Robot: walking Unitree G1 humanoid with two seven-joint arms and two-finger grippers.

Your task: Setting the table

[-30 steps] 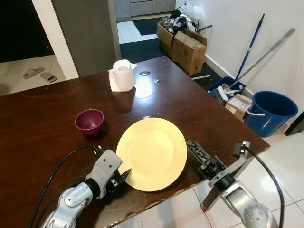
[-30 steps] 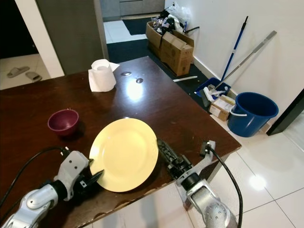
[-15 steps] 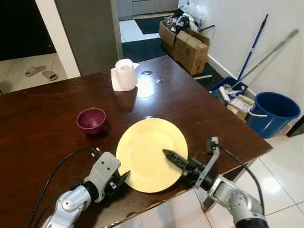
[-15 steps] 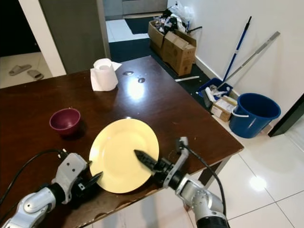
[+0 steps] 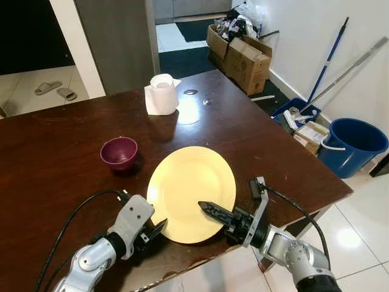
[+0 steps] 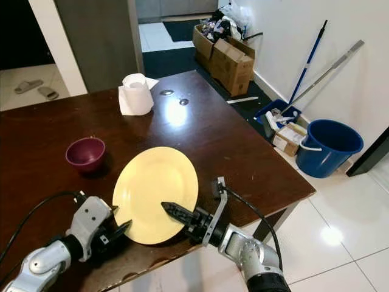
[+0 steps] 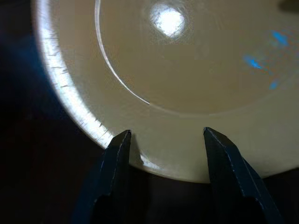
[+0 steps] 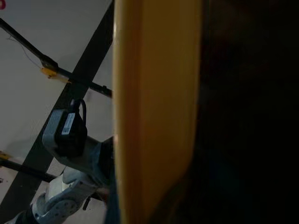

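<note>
Yellow plate, one, tilted, its right side raised, on the dark wooden counter close to its near edge. Left end effector open, its fingers spread at the plate's near-left rim. Right end effector reaches in over the plate's near-right part; whether its fingers are open or closed cannot be told. Risk: a push from either side could slide the glossy plate off the near edge, or a one-sided pinch on the thin rim could tip it further. Also counted: one maroon bowl to the left, one paper roll far.
</note>
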